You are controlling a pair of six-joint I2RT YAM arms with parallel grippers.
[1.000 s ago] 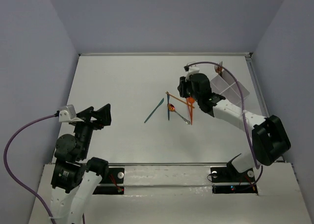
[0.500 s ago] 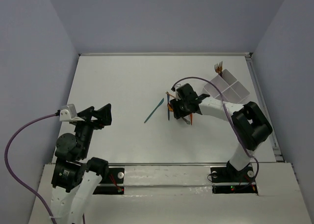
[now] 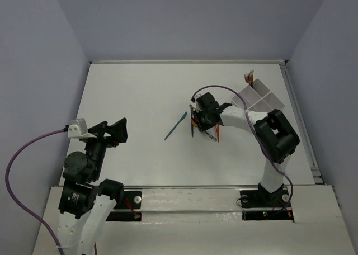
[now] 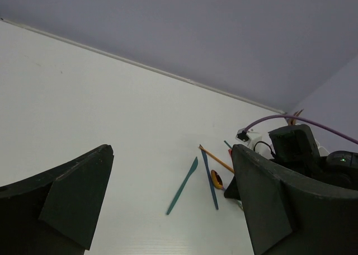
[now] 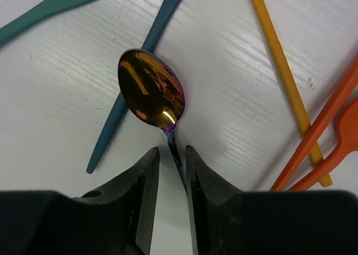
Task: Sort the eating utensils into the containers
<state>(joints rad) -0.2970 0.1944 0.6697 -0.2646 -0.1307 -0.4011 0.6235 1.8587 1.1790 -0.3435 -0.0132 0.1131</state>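
My right gripper (image 3: 202, 121) is low over the utensil pile at the table's middle. In the right wrist view its fingers (image 5: 142, 182) stand narrowly apart on either side of the thin handle of a shiny gold-and-purple spoon (image 5: 151, 87); the right finger touches the handle and the left one is just clear of it. A dark teal utensil (image 5: 134, 76) lies under the spoon's bowl. A teal knife (image 3: 175, 126) lies alone to the left. Orange utensils (image 5: 330, 132) lie to the right. The white tray (image 3: 260, 98) stands at the back right. My left gripper (image 3: 109, 131) is open and empty.
An orange fork (image 3: 249, 76) sticks up at the tray's far corner. A yellow-orange stick (image 5: 282, 76) crosses the pile. A purple cable (image 3: 224, 90) loops over the right arm. The left wrist view shows the teal knife (image 4: 183, 186) far ahead of the open fingers.
My right gripper has swung from beside the tray leftward and down onto the utensil pile, and now straddles the spoon's handle. The left arm has not moved.
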